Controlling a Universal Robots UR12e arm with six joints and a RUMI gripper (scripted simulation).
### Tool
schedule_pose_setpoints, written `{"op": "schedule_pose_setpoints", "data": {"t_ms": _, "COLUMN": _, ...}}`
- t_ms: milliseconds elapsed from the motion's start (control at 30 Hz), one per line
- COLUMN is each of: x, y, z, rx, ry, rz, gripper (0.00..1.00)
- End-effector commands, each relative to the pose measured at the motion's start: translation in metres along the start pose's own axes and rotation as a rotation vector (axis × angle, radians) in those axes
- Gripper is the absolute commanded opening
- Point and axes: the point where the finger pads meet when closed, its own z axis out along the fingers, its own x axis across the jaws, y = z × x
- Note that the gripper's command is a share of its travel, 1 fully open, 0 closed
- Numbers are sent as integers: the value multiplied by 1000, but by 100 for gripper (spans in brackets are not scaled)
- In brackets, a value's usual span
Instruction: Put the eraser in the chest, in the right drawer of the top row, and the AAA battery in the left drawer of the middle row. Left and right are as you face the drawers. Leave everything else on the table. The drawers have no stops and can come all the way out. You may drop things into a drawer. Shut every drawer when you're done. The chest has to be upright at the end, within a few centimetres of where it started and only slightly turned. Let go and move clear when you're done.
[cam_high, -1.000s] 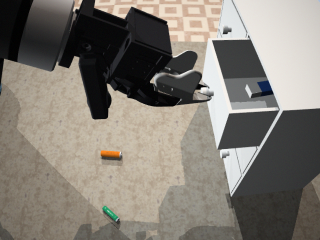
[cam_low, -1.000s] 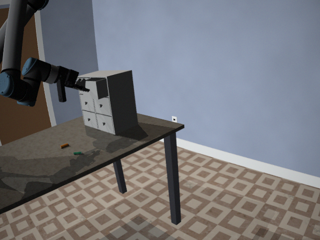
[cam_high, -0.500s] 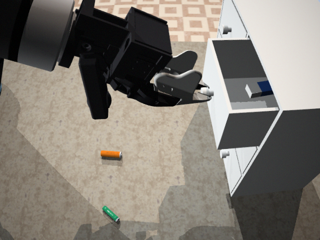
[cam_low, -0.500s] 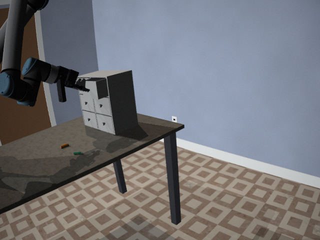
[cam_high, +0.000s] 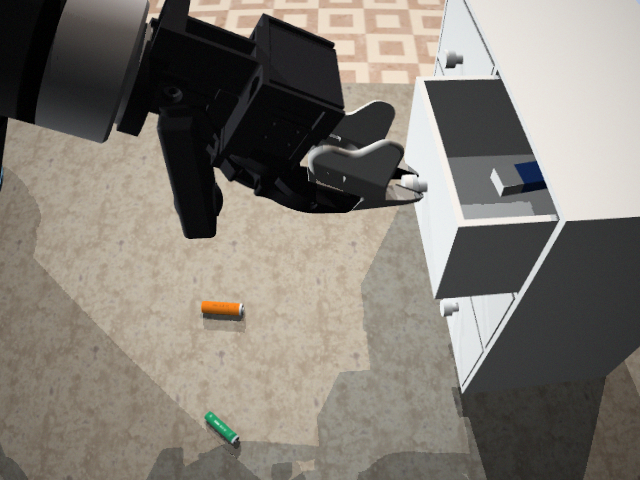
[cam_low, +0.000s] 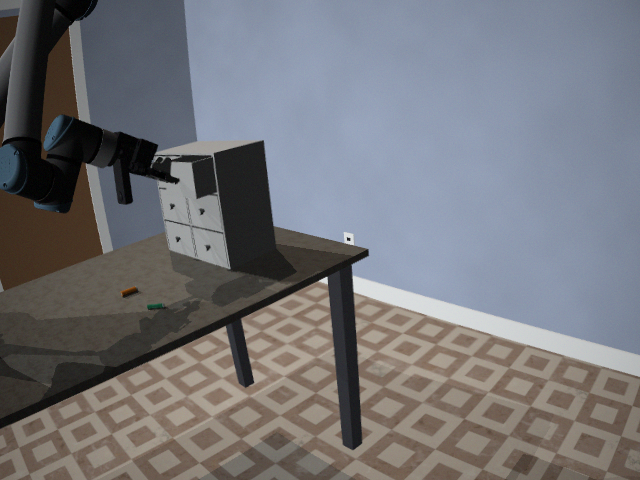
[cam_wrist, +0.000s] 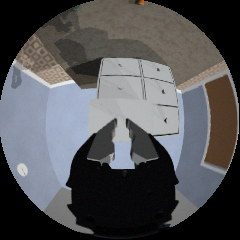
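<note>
Your gripper (cam_high: 415, 187) (cam_low: 176, 180) (cam_wrist: 121, 119) was nearly closed, pinching the knob (cam_high: 413, 182) of the open top-right drawer (cam_high: 431, 206) (cam_low: 184, 178) (cam_wrist: 102, 116). The eraser (cam_high: 516, 178) lay inside; the slim green battery (cam_high: 221, 427) (cam_low: 155, 306) (cam_wrist: 76, 7) and orange battery (cam_high: 222, 308) (cam_low: 129, 291) (cam_wrist: 141, 2) lay on your table (cam_high: 289, 258) (cam_low: 310, 253) (cam_wrist: 175, 30).

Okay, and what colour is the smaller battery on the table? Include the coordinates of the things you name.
The smaller battery (cam_high: 221, 426) (cam_low: 155, 306) is green, clearest in the top view.

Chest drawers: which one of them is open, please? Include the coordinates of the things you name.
The right drawer of the top row (cam_high: 488, 258) (cam_low: 182, 175) (cam_wrist: 102, 114): it alone sticks out from the chest (cam_high: 584, 289) (cam_low: 245, 206); the other five are shut.
</note>
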Motion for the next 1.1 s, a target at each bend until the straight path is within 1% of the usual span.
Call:
{"op": "schedule_pose_setpoints", "data": {"t_ms": 0, "x": -1, "y": 2, "z": 1, "rx": -2, "ry": 0, "rz": -4, "gripper": 7}}
{"op": "schedule_pose_setpoints", "data": {"t_ms": 1067, "x": 0, "y": 5, "z": 6, "rx": -2, "ry": 1, "rz": -5, "gripper": 7}}
